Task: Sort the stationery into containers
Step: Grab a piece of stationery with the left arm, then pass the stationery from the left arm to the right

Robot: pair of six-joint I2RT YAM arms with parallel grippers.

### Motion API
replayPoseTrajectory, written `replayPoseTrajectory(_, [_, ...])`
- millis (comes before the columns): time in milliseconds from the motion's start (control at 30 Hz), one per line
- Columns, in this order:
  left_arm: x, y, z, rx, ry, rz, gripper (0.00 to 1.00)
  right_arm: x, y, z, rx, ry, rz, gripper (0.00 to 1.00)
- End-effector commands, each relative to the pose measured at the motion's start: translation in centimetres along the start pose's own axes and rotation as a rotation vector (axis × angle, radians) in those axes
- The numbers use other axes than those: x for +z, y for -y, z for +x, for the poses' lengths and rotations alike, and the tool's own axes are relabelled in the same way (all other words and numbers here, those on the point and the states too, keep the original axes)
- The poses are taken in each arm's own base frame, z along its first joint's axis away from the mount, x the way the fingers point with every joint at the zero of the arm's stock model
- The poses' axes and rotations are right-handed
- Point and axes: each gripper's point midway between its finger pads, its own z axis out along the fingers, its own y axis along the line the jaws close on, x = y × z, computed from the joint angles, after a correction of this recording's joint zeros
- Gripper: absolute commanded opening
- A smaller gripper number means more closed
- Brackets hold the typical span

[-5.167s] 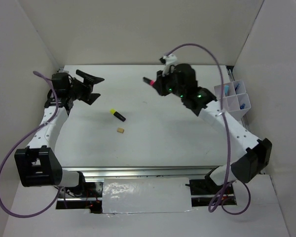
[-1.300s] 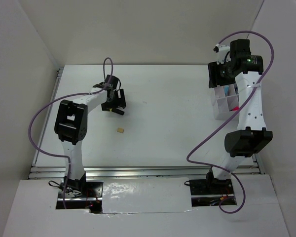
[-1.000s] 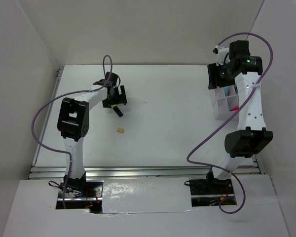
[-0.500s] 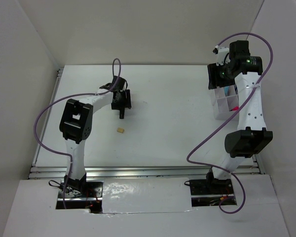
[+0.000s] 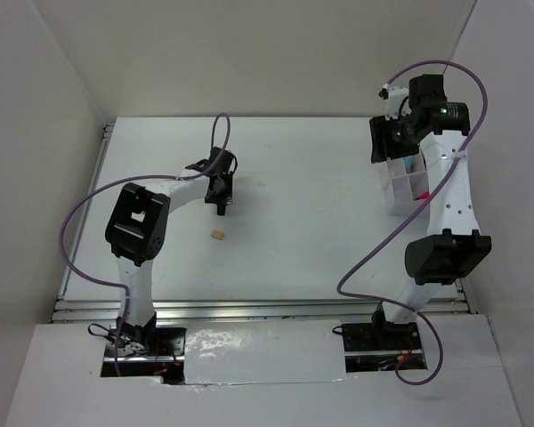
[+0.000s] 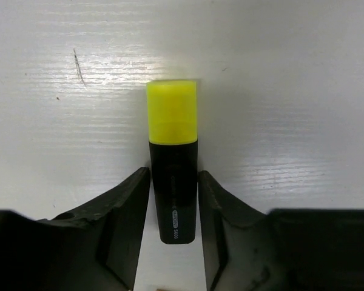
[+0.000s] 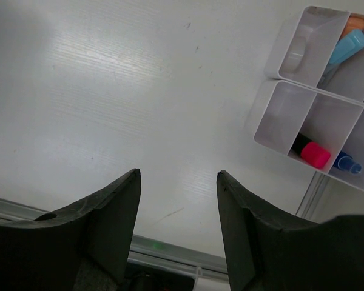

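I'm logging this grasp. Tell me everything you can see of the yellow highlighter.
The yellow highlighter is a stubby plastic marker: a bright yellow cap on a black barrel with small print. It lies flat and capped on the white table. The left gripper straddles it and appears to press both sides of the barrel.

Highlighter (image 6: 172, 127) within left tool (image 6: 173, 178); eraser (image 5: 217, 236) nearer; tray (image 5: 396, 197) far right.

Glossy plastic highlighter (image 6: 173, 163), translucent smooth plastic tray (image 7: 278, 109)

Left arm (image 5: 180, 183), right arm (image 5: 447, 191): white links, black joint blocks. Purple cable (image 5: 374, 249) on each. Fingers (image 6: 124, 225) black, curved. Green light (image 5: 444, 109) behind right jaws.
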Motion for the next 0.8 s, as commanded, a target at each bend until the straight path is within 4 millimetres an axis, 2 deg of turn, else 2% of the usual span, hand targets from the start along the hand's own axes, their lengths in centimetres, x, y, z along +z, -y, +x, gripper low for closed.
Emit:
replayPoseTrajectory(0, [0.6,-1.9,6.9,0.072,-0.195,-0.063,0.48,-1.9,-1.6,-1.1,-0.013,0.078,-0.047,0.60])
replayPoseTrajectory(33, [0.6,-1.8,6.9,0.078,-0.189,-0.058,0.44,-2.0,-2.2,-1.0,-0.015,0.078,-0.074,0.60])
replayPoseTrajectory(133, [0.9,-2.0,7.5,0.092,-0.200,-0.057,0.22,-2.1,-4.6,-0.7,-0.018,0.077,-0.188,0.60])
replayPoseTrajectory(167, [1.0,-1.9,7.6,0.097,-0.204,-0.050,0.11,-1.9,-5.4,-0.4,-0.016,0.067,-0.223,0.60])
replayPoseTrajectory(200, [0.9,-1.8,7.4,0.105,-0.199,-0.042,0.06,-2.1,-6.5,-0.3,-0.013,0.072,-0.289,0.60])
replayPoseTrajectory(233, [0.8,-1.2,7.2,0.107,-0.193,-0.006,0.01,-2.2,-7.4,0.2,-0.009,0.055,-0.334,0.60])
replayPoseTrajectory(333, [-1.2,2.0,4.7,0.117,-0.093,0.163,0.00,-2.4,-9.8,1.0,0.029,0.028,-0.478,0.60])
replayPoseTrajectory(367, [-3.1,3.1,2.5,0.128,0.006,0.212,0.00,-2.5,-10.4,1.1,0.038,0.022,-0.513,0.61])
replayPoseTrajectory(433, [-5.7,5.4,1.1,0.155,0.086,0.331,0.00,-2.9,-11.6,1.0,0.053,0.019,-0.589,0.61])
replayPoseTrajectory(467, [-8.6,6.6,-1.3,0.176,0.196,0.389,0.00,-3.1,-11.9,0.8,0.059,0.018,-0.609,0.62])
replayPoseTrajectory(533, [-11.4,8.4,-2.0,0.218,0.269,0.463,0.00,-3.6,-12.4,0.1,0.064,0.031,-0.643,0.63])
replayPoseTrajectory(567, [-14.5,10.0,-3.1,0.260,0.350,0.542,0.00,-3.7,-12.9,-0.4,0.084,0.034,-0.684,0.64])
replayPoseTrajectory(633, [-17.0,11.4,-2.9,0.314,0.392,0.626,0.00,-4.3,-13.3,-1.6,0.111,0.057,-0.713,0.69])
replayPoseTrajectory(667, [-19.3,12.5,-2.9,0.347,0.428,0.691,0.00,-4.3,-14.4,-1.9,0.106,0.051,-0.747,0.71])
replayPoseTrajectory(767, [-22.0,13.8,-2.9,0.353,0.456,0.752,0.00,-4.7,-15.6,-3.3,0.128,0.075,-0.789,0.77])
